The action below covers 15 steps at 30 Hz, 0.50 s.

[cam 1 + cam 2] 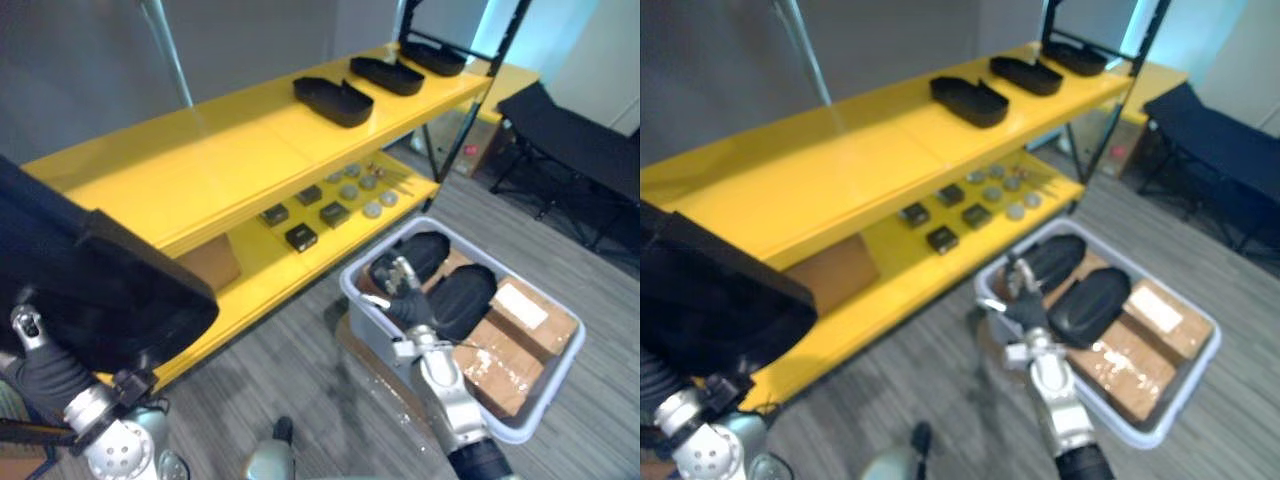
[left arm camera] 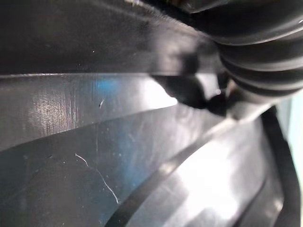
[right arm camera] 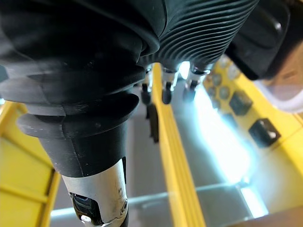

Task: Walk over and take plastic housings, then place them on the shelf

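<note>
Left eye view has the left arm coming up from the lower left, its left hand (image 1: pixel 38 372) under a large black plastic housing (image 1: pixel 100 290) raised close to the camera, just before the near end of the yellow shelf (image 1: pixel 200 160). The left wrist view looks along that housing's glossy, lightly scratched, ridged surface; how the hand grips it cannot be told. The right arm reaches forward, its right hand (image 1: pixel 400 295) hanging loosely open and holding nothing over the near edge of a pale grey bin (image 1: pixel 560 385). Two rounded black housings in the bin (image 1: pixel 465 298) lie beside taped cardboard boxes (image 1: pixel 520 340). Three shallow, tray-like housings on the top shelf (image 1: pixel 333 100) sit in a row; small black blocks (image 1: pixel 300 237) lie on the lower board.
</note>
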{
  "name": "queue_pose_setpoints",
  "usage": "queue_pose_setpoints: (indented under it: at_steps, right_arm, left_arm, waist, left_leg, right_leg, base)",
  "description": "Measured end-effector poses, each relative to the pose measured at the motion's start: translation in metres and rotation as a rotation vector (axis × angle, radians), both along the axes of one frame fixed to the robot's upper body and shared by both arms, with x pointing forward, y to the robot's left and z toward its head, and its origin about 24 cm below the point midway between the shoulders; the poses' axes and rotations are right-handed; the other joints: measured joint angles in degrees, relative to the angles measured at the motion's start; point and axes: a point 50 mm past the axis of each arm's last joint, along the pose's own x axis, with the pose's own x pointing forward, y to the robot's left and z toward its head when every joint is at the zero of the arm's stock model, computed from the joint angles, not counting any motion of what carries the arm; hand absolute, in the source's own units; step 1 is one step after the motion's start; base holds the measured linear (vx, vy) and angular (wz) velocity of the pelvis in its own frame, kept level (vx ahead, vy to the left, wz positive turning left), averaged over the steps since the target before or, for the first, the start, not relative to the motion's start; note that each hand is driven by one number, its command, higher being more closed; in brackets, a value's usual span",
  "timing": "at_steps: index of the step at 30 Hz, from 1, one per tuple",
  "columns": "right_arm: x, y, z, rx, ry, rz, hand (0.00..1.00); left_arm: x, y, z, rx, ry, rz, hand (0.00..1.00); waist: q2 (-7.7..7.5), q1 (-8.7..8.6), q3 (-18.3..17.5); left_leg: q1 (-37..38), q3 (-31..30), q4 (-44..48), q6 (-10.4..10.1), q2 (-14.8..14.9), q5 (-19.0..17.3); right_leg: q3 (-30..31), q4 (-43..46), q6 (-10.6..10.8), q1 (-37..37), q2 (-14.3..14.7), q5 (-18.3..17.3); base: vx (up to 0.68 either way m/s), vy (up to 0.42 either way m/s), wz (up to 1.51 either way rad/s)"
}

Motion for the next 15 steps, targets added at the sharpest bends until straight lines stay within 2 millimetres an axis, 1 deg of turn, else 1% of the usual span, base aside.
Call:
queue_pose_setpoints:
  at_steps: [1,2,3,4,5,6,7,8,9,10,11,13,14,15]
  right_arm:
    - [-0.006,-0.009,-0.004,0.000,0.012,-0.035,0.00]
    - [-0.008,-0.013,-0.005,-0.002,0.015,-0.053,0.00]
    - [-0.013,-0.022,-0.004,-0.019,0.005,-0.084,0.00]
    - [-0.016,-0.027,-0.002,-0.030,-0.018,-0.104,0.00]
    - [-0.019,-0.034,0.003,-0.039,-0.047,-0.124,0.00]
    - [-0.019,-0.035,0.003,-0.041,-0.051,-0.125,0.00]
    - [-0.018,-0.036,0.006,-0.050,-0.071,-0.105,0.00]
    - [-0.017,-0.036,0.007,-0.058,-0.079,-0.093,0.00]
    - [-0.015,-0.037,0.010,-0.071,-0.090,-0.079,0.00]
    - [-0.012,-0.038,0.011,-0.091,-0.097,-0.061,0.00]
    - [-0.011,-0.039,0.010,-0.100,-0.093,-0.053,0.00]
    - [-0.010,-0.040,0.008,-0.107,-0.083,-0.042,0.00]
    - [-0.010,-0.040,0.007,-0.107,-0.081,-0.040,0.00]
    - [-0.011,-0.040,0.007,-0.106,-0.079,-0.041,0.00]
  left_arm:
    - [0.006,-0.006,0.004,0.033,-0.010,-0.059,1.00]
    - [0.009,-0.008,0.006,0.054,-0.015,-0.089,1.00]
    - [0.013,-0.011,0.011,0.104,-0.030,-0.141,1.00]
    - [0.015,-0.013,0.015,0.142,-0.043,-0.175,1.00]
    - [0.024,-0.017,0.017,0.180,-0.049,-0.233,1.00]
    - [0.026,-0.017,0.017,0.184,-0.046,-0.242,1.00]
    - [0.032,-0.016,0.014,0.181,-0.038,-0.292,1.00]
    - [0.033,-0.016,0.012,0.168,-0.033,-0.315,1.00]
    - [0.034,-0.017,0.010,0.156,-0.032,-0.336,1.00]
    - [0.035,-0.021,0.009,0.161,-0.031,-0.359,1.00]
    - [0.036,-0.024,0.009,0.162,-0.028,-0.377,1.00]
    - [0.037,-0.030,0.008,0.167,-0.026,-0.418,1.00]
    - [0.038,-0.036,0.007,0.163,-0.026,-0.444,1.00]
    - [0.039,-0.038,0.006,0.159,-0.027,-0.456,1.00]
  waist:
    - [-0.01,-0.73,-0.01]
    - [0.02,-1.22,0.01]
    - [0.04,-2.07,-0.01]
    - [0.13,-2.91,0.04]
    - [0.62,-3.87,0.48]
    - [0.55,-4.03,0.46]
    - [-0.61,-4.19,0.11]
    - [-0.60,-4.00,0.12]
    - [-0.28,-3.85,0.32]
    - [0.94,-3.19,1.42]
    - [1.52,-2.69,1.83]
    - [1.88,-2.84,2.08]
    - [2.10,-3.24,2.26]
    - [2.39,-3.43,2.46]
  left_leg:
    - [0.60,-1.95,-0.99,0.33,-0.65,0.45]
    - [0.92,-3.05,-1.39,0.52,-0.92,0.78]
    - [0.97,-5.17,-2.19,0.75,-1.29,1.53]
    - [0.94,-6.91,-3.08,0.94,-1.44,2.32]
    - [0.46,-9.76,-3.38,0.93,-1.53,3.02]
    - [0.41,-10.29,-3.38,0.94,-1.66,3.20]
    - [0.26,-11.18,-3.35,0.15,-2.79,4.23]
    - [0.23,-11.13,-3.34,-0.06,-3.18,4.38]
    - [-0.13,-10.84,-3.26,-0.38,-3.33,4.82]
    - [-0.27,-10.25,-3.22,-0.76,-2.79,5.09]
    - [-0.25,-9.69,-3.11,-0.86,-2.45,5.16]
    - [-0.25,-9.40,-2.96,-1.22,-2.45,5.40]
    - [-0.22,-9.42,-2.81,-1.40,-2.16,5.53]
    - [-0.14,-9.41,-2.65,-1.42,-1.83,5.53]
  right_leg:
    - [3.56,2.52,-0.19,0.01,-0.50,-0.11]
    - [5.64,4.05,-0.27,-0.15,-0.67,-0.15]
    - [10.00,7.71,-0.51,-1.38,-0.88,-0.26]
    - [13.16,10.95,-1.50,-2.95,-0.87,-0.70]
    - [17.77,12.64,-4.10,-3.94,0.70,-5.51]
    - [18.33,12.26,-4.12,-3.83,1.31,-6.52]
    - [18.37,9.04,-5.61,-3.83,3.15,-7.58]
    - [17.14,8.67,-5.53,-3.23,2.64,-8.14]
    - [17.81,7.09,-4.61,-2.90,2.90,-8.17]
    - [18.50,5.43,-3.80,-2.47,3.55,-8.24]
    - [18.71,4.68,-3.24,-2.14,3.89,-8.24]
    - [18.70,3.63,-1.29,-1.53,4.09,-9.04]
    - [18.71,3.58,-0.45,-1.31,4.37,-9.57]
    - [18.70,3.63,-0.46,-1.15,4.71,-9.57]
  base:
    - [0.06,0.083,0.66]
    - [0.09,0.079,0.92]
    - [0.10,0.042,0.89]
    - [0.10,-0.038,1.18]
    - [0.06,-0.052,0.90]
    - [0.05,-0.140,0.87]
    - [0.01,-0.113,0.40]
    - [0.03,-0.141,0.29]
    - [0.00,-0.077,-0.08]
    - [-0.04,-0.081,-0.21]
    - [-0.08,-0.065,-0.28]
    - [-0.11,-0.070,-0.15]
    - [-0.12,-0.079,-0.03]
    - [-0.14,-0.079,-0.02]
